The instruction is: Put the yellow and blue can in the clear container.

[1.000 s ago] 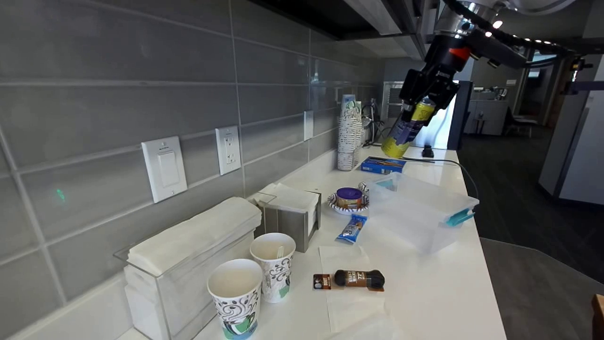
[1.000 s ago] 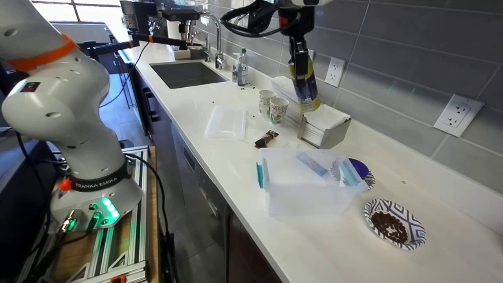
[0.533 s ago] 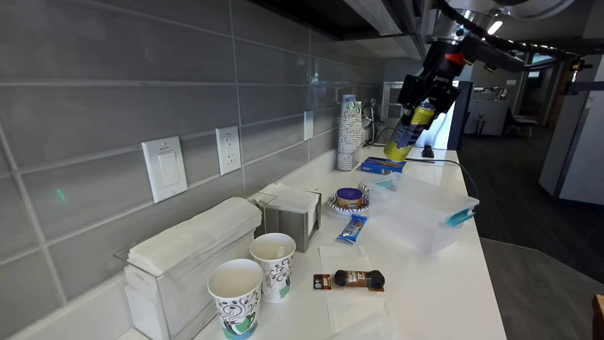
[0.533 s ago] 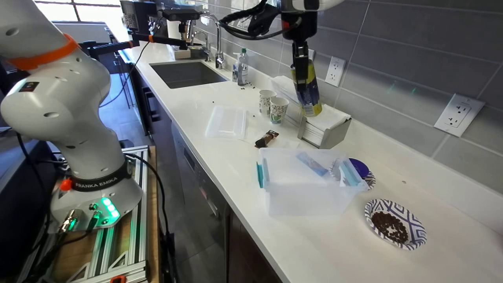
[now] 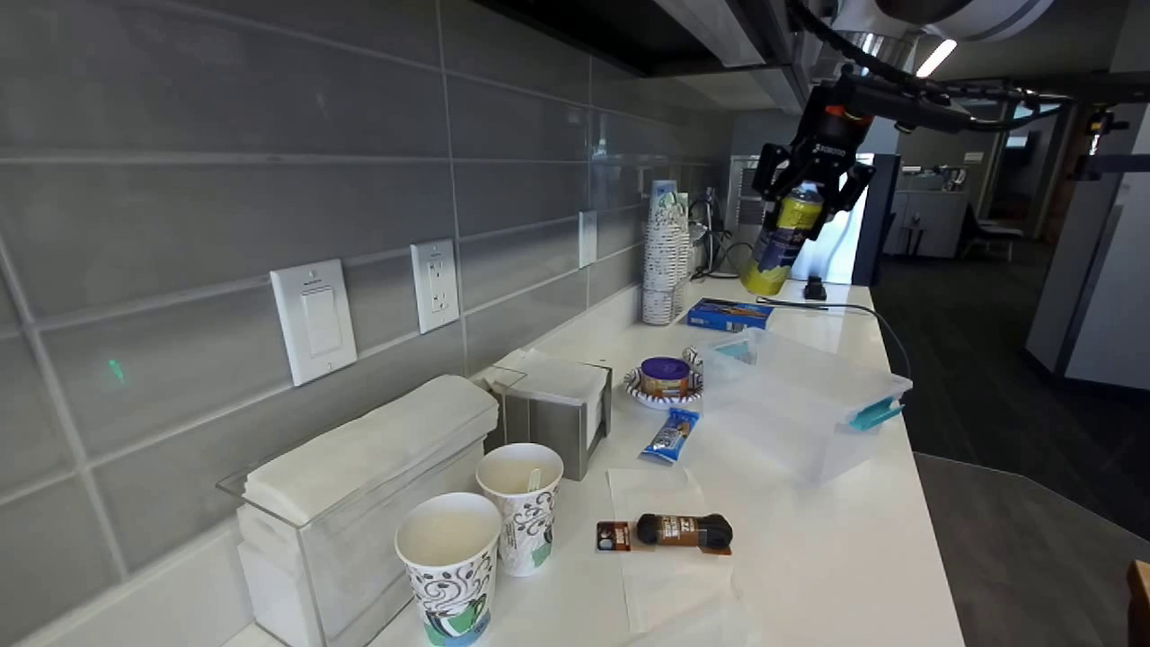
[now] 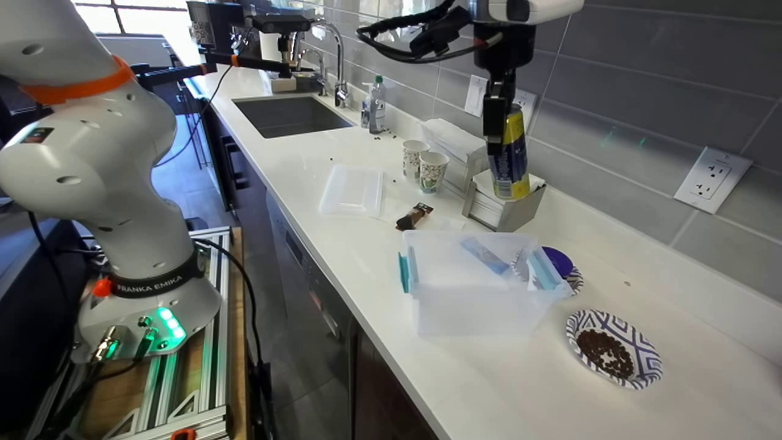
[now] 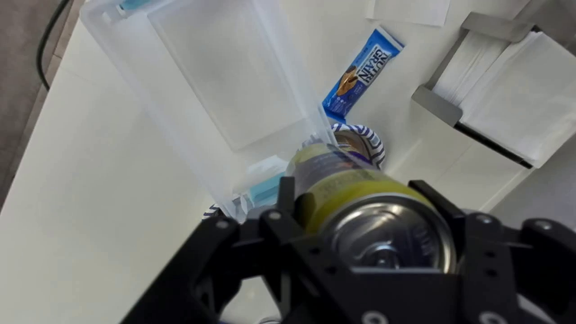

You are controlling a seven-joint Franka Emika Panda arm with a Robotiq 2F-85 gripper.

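"What is the gripper (image 7: 353, 185) holding?"

"It is clasping the yellow and blue can (image 6: 515, 160) by its upper part, a black finger (image 7: 286, 193) pressing on either side."

"And where is the can hanging?"

"It is leaning in midair, silvery end (image 7: 389, 236) facing up, hovering above the counter (image 6: 366, 256) and outside the clear container (image 6: 476, 313)."

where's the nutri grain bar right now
In the wrist view the bar lies on the counter, above and right of centre, between the clear container on its left and the napkin holder on its right.
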